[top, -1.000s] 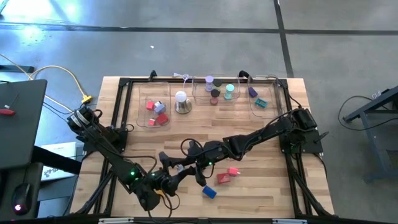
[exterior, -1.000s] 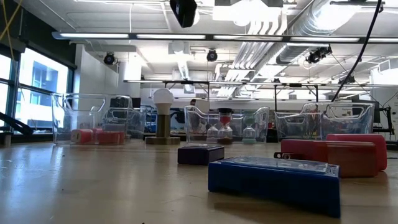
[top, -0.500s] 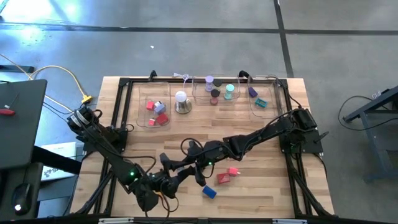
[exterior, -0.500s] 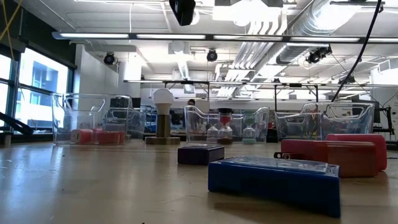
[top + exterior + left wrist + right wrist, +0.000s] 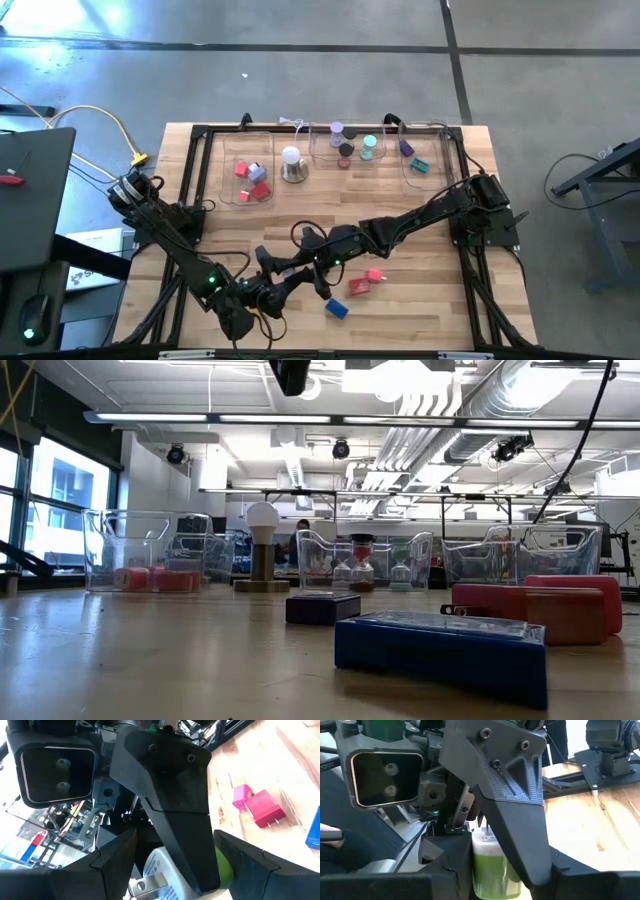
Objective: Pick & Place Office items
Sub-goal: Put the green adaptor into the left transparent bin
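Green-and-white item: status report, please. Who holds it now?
Right gripper shut on green-and-white item. Left gripper meets it, front centre. Red block, blue block lie clear of them.

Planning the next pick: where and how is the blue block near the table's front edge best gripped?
Grip the blue block across its two long sides, coming straight down from above. It lies flat and low on the table, so a sideways approach would find little height to pinch. The red block nearby stands apart, so there should be room.
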Available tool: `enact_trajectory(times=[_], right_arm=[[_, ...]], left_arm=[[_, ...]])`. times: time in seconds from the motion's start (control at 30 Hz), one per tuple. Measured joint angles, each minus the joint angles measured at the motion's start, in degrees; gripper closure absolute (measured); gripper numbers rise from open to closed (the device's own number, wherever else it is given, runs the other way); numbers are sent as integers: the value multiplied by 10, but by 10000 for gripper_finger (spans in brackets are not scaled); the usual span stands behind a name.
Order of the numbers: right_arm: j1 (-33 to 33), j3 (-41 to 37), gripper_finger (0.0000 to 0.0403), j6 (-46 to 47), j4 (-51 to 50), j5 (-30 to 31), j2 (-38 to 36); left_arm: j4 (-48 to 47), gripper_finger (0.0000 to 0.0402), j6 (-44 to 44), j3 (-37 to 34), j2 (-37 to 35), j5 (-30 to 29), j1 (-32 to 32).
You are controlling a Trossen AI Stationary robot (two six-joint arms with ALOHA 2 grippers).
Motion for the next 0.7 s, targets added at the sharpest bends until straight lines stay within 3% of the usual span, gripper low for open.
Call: enact_trajectory(times=[0.47, 0.7], right_arm=[[0, 0, 256, 10, -5, -22, 0], [0, 0, 259, 11, -7, -29, 0]], left_arm=[[-1, 151, -4, 0, 0, -7, -1], [-3, 177, -6, 0, 0, -7, -8]])
